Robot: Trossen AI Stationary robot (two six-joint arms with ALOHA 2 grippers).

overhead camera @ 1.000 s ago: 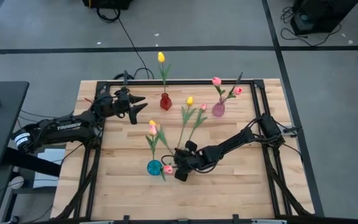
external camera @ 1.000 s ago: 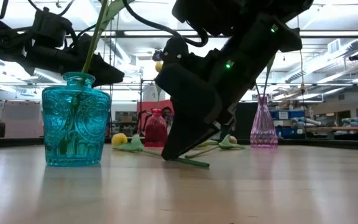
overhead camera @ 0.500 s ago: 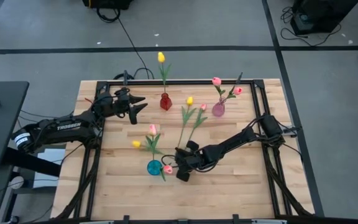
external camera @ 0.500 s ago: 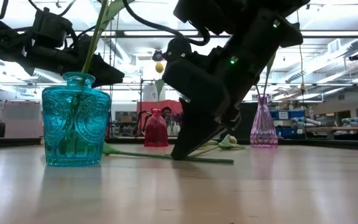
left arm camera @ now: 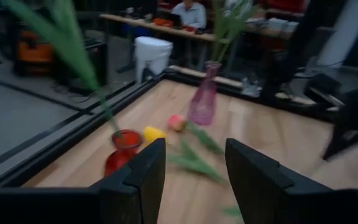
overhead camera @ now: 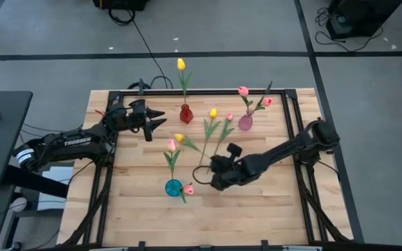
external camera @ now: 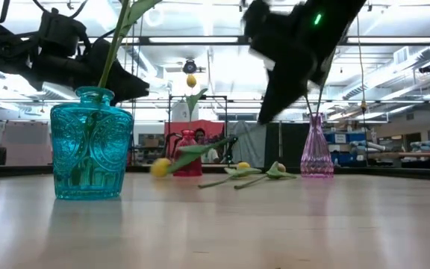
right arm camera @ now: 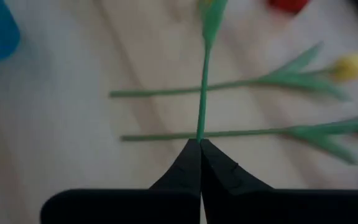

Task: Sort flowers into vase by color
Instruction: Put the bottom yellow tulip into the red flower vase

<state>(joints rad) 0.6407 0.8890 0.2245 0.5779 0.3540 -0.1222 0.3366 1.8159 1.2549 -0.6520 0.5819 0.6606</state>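
**Yellow tulip coming up off the table in the right gripper**

The yellow tulip (overhead camera: pixel 179 139) you are carrying is no longer lying flat. Half a second ago its head was resting on the wood near the teal vase (overhead camera: pixel 173 187). Now it is hanging in the air, closer to the middle of the table, and in the low view the head is drooping below the rising stem. That is pulling it away from the teal vase, where a pink tulip (overhead camera: pixel 171 145) is standing, so the colours are being kept apart.

The right gripper (right arm camera: pixel 201 144) is pinching the bare lower end of the stem, with its fingers closed tight so no gap is showing. The rest of the flower is trailing out ahead of the fingertips. Two loose flowers (overhead camera: pixel 215 129) are lying on the boards beneath the stem.

The red vase (overhead camera: pixel 185 113) is already holding a yellow bloom, so you are probably heading there. The long, floppy stem will likely be swinging as you go.

The left gripper (overhead camera: pixel 155 118) is waiting near the red vase, with its fingers parted and holding nothing.
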